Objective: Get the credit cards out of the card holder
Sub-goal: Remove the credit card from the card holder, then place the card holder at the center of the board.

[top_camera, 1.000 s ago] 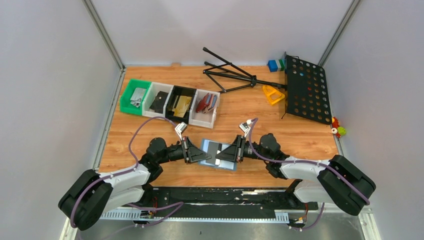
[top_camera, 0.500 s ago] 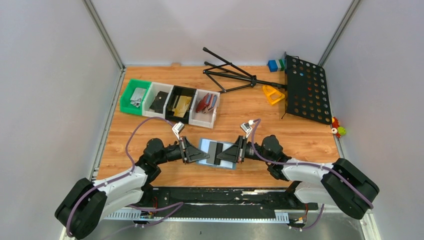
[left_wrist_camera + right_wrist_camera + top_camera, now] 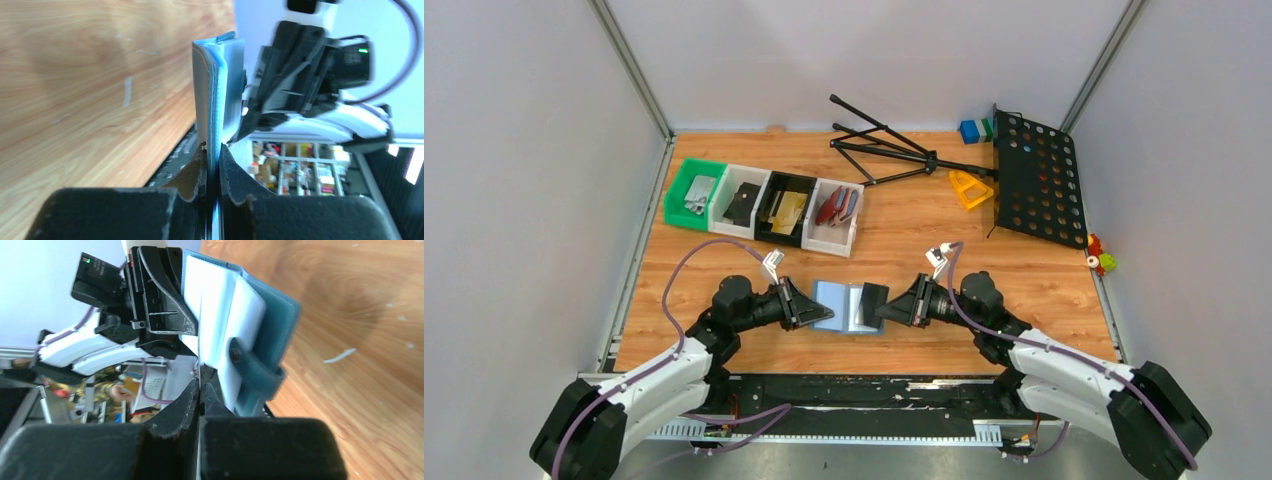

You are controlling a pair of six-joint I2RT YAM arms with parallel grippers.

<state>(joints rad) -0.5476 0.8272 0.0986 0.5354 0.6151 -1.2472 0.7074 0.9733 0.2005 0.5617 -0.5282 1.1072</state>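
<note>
Bin row (image 3: 766,200) well beyond card holder (image 3: 836,305)

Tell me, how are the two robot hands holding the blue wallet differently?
The left gripper pinches the card holder by its thick blue cover; the right gripper pinches only a thin card edge inside it. The left gripper reaches in from the left, the right gripper from the right. Both are shut tight and point at each other.

Seeing black joints (image 3: 979,295) and white shells (image 3: 669,362) on left arm (image 3: 724,315), right arm (image 3: 1074,378); trailing purple cables (image 3: 667,300), carrying white plugs (image 3: 772,260) by wrists; showing matte black left gripper (image 3: 212,147), right gripper (image 3: 200,385), green lights (image 3: 363,50) behind.
</note>
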